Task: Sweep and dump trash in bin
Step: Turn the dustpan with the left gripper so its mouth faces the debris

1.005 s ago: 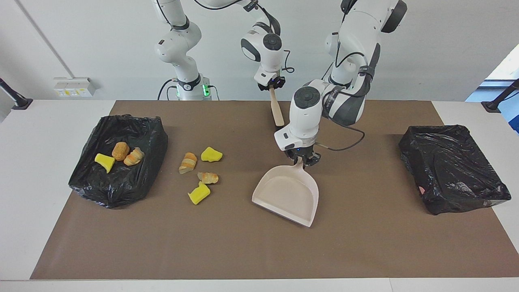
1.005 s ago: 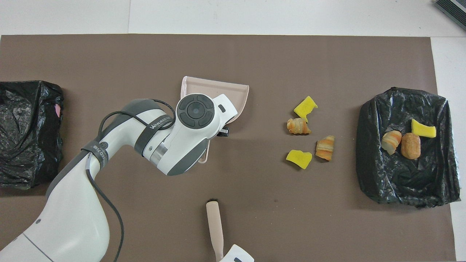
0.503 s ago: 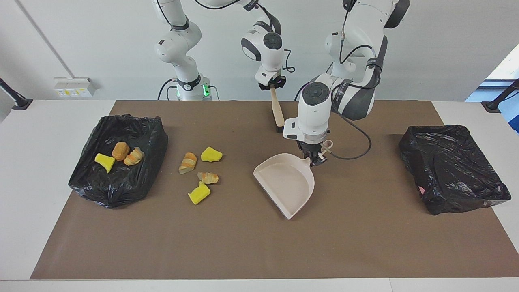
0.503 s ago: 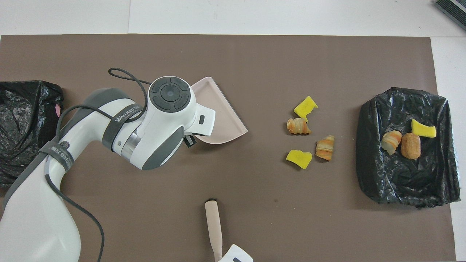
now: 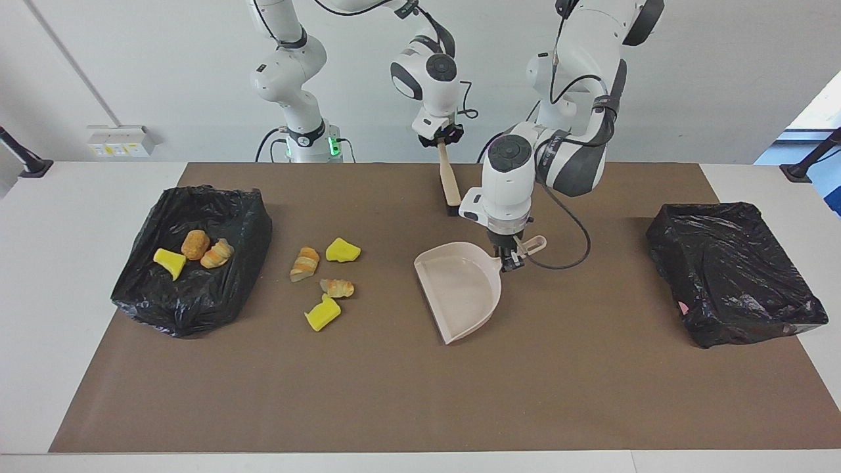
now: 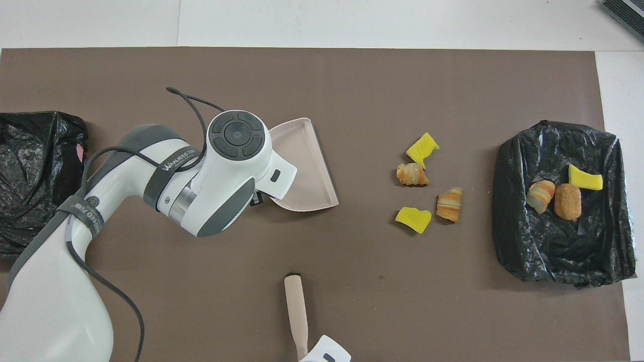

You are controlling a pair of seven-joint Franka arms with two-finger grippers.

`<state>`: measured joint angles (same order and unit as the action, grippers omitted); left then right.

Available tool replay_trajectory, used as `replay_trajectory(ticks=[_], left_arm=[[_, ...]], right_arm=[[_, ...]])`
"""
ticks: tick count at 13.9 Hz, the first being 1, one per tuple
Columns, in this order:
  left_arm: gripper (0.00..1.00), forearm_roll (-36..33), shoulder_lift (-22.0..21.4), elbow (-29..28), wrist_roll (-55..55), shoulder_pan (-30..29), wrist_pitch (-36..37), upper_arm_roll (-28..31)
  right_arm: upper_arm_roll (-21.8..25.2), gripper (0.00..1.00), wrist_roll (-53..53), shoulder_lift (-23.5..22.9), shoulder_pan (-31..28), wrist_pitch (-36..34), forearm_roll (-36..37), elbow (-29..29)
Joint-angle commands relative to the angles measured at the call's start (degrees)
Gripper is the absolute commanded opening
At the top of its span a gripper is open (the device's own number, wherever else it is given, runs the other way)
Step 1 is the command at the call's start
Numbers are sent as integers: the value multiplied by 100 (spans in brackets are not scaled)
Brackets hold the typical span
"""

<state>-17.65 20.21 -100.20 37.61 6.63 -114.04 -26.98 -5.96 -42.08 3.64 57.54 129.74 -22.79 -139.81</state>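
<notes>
My left gripper [image 5: 509,260] is shut on the handle of the beige dustpan [image 5: 461,289], mid-table. The pan's [image 6: 302,161] open mouth faces the right arm's end, where the trash lies. Several trash lumps lie loose on the brown mat: yellow ones [image 5: 342,250] [image 5: 322,315] and tan-orange ones [image 5: 305,263] [image 5: 337,287], also seen from overhead [image 6: 421,148] [image 6: 449,203]. Three more lumps [image 5: 195,244] sit in the black-lined bin [image 5: 197,299] at the right arm's end. Over the mat's edge nearest the robots, my right gripper [image 5: 439,138] is shut on the brush handle [image 5: 450,180].
A second black-lined bin [image 5: 732,272] stands at the left arm's end of the table. The left arm's cable [image 5: 565,259] loops beside the dustpan handle. The brown mat [image 5: 394,394] covers most of the white table.
The left gripper has turned the dustpan so its mouth now faces the loose trash, and has drawn it slightly toward the robots. The right arm and brush have hardly moved.
</notes>
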Motion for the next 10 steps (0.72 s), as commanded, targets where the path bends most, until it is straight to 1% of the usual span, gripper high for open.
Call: replay_trajectory(ticks=[1, 3, 4, 5, 7, 10], left_arm=[[0, -81, -289, -360, 316, -110, -137, -27], [0, -81, -333, -386, 317, -83, -14, -27], [0, -81, -368, -404, 317, -83, 48, -27], [0, -81, -395, -447, 317, -83, 74, -27], [0, -81, -404, -483, 343, -92, 40, -36], [0, -81, -412, -527, 378, -92, 13, -36]], right_arm=[[-19, 35, 121, -109, -32, 341, -234, -55], [-19, 40, 138, -109, -32, 341, -234, -55], [-19, 44, 138, -109, -23, 341, -234, -55], [-19, 47, 164, -109, -23, 341, -234, -55], [-19, 50, 173, -118, -23, 307, -234, -47], [-19, 50, 103, -188, -23, 289, -234, 93]])
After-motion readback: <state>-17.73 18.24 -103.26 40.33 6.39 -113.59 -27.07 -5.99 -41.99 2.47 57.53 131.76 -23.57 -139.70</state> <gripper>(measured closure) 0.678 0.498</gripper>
